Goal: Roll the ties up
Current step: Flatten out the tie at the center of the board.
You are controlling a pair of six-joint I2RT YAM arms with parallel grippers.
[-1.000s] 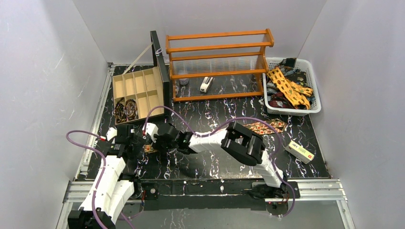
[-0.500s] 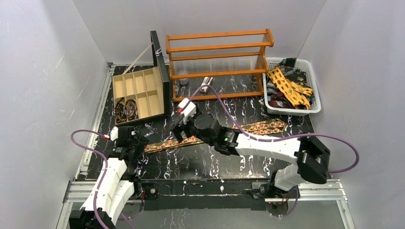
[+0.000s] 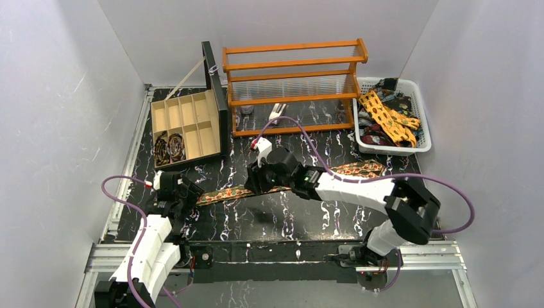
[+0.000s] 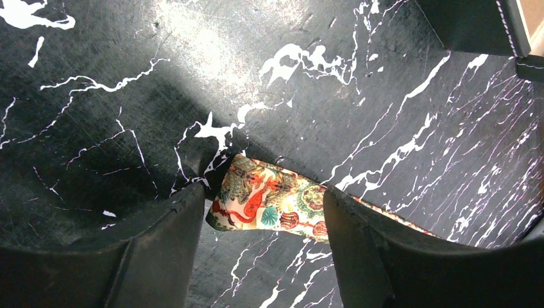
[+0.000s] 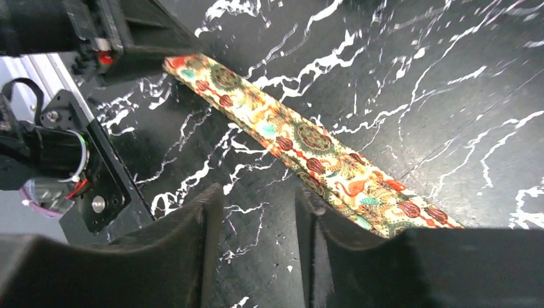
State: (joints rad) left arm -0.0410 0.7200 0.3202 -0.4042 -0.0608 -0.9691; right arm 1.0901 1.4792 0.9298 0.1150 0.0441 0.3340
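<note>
Brown-red patterned fabric tie [image 3: 224,194] lay flat and straight along the black marbled counter [image 3: 289,221] near its front edge, ready for rolling. Left jaws were spread, straddling the narrow tip, probably to start the coil. Right jaws were spread over mid-strip, gripping nothing.

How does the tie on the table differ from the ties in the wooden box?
The table tie lies stretched out as a long flat strip; the boxed ties are wound into small coils. The table tie rests on the marbled table; the boxed ties sit inside the wooden box, in its compartments. Both are patterned fabric.
</note>
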